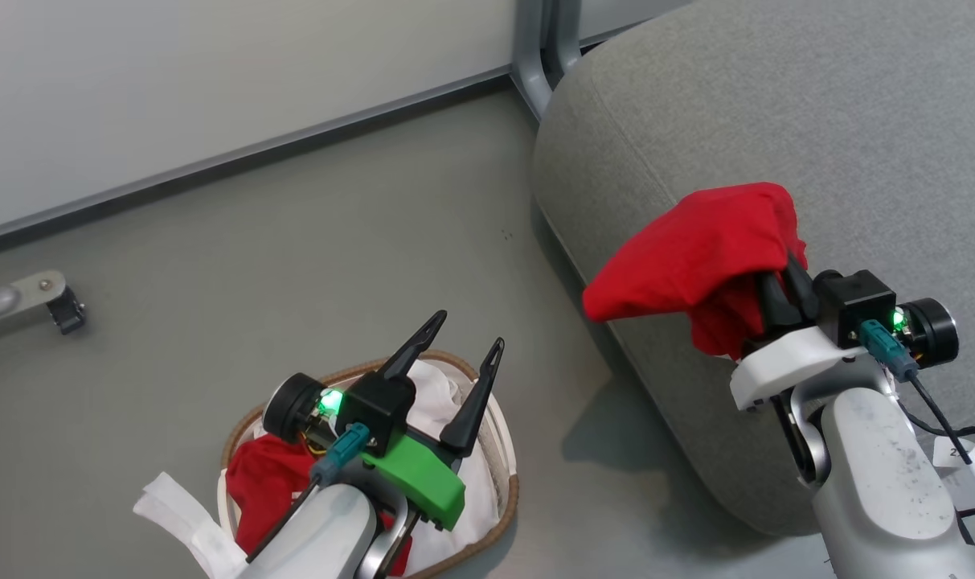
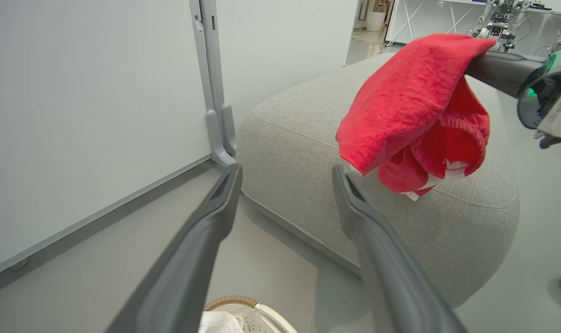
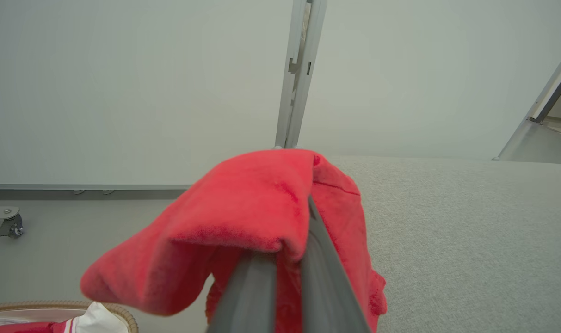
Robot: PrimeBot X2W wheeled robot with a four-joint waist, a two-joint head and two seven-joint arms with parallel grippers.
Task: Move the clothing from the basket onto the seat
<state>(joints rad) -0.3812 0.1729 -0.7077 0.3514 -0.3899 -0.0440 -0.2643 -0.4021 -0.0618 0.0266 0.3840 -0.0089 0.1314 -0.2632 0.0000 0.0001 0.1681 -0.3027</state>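
I see a soft bright red garment (image 1: 696,249), its edge trimmed white; the large rounded woven seat (image 1: 817,121) reads plain grey; the small oval perforated plastic basket (image 1: 503,458) is white, rimmed brown; the floor (image 1: 334,241) is dull grey.

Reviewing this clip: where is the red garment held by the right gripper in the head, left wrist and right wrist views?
Head view: red garment right of centre, against the seat, pinched in the right gripper.
Left wrist view: upper right, hanging above the seat.
Right wrist view: lower centre, draped over the gripper's fingers.
Shared landmark: the grey upright post behind the seat.
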